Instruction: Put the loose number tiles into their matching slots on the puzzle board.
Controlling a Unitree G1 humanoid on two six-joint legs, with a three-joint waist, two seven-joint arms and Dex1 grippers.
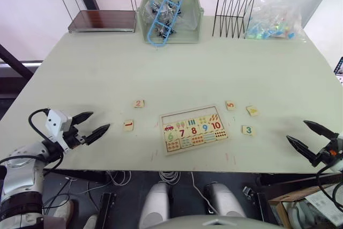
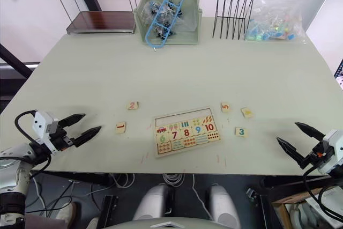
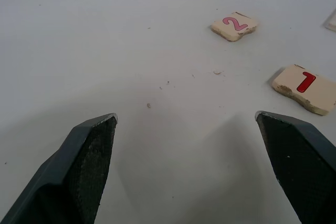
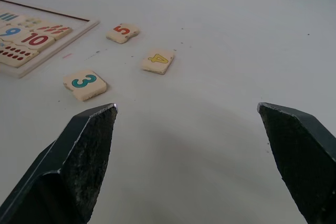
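Both grippers are held low over the near edge of the table (image 1: pixel 107 63): the left gripper (image 1: pixel 90 125) at the near left and the right gripper (image 1: pixel 304 137) at the near right, each spread wide and grasping nothing. Just beyond the left gripper, tile 1 (image 1: pixel 128 125) and tile 2 (image 1: pixel 139 103) are seen lying flat. Near the right gripper, tile 3 (image 1: pixel 247 130), tile 4 (image 1: pixel 252 110) and tile 5 (image 1: pixel 230 105) are scattered. Between the two groups the puzzle board (image 1: pixel 192 129) is laid flat, its top row of slots (image 1: pixel 185 117) left bare. Farther back, a green bin (image 1: pixel 170 9) and a wire rack (image 1: pixel 233 6) are placed.
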